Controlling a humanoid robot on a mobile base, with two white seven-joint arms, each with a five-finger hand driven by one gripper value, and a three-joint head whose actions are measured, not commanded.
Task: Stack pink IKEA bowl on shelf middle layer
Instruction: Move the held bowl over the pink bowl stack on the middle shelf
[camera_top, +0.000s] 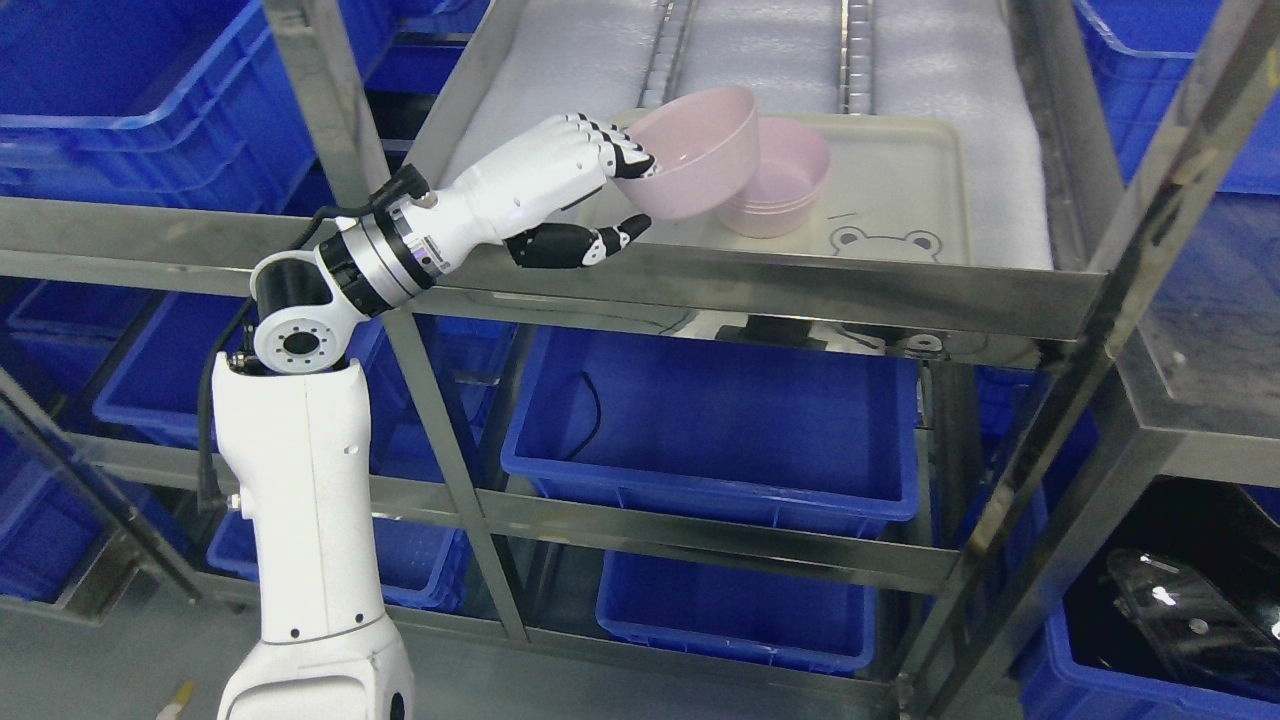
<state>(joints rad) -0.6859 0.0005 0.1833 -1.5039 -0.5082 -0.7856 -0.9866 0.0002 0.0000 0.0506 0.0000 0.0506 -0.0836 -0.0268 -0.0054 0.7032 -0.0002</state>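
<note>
A pink bowl (695, 150) hangs tilted above the left end of a white tray (900, 190) on the steel shelf, its opening facing left and up. My left hand (632, 195) is shut on it: the fingers (615, 150) hook over its near rim and the thumb (600, 243) sits just under its near wall. The bowl's right side overlaps a stack of pink bowls (790, 185) standing upright on the tray. My right arm does not show.
The tray carries a bear face print (885, 243) near its front edge. A steel front rail (800, 280) and slanted uprights (1120, 330) frame the shelf. Blue bins (720, 420) fill the lower layers and both sides.
</note>
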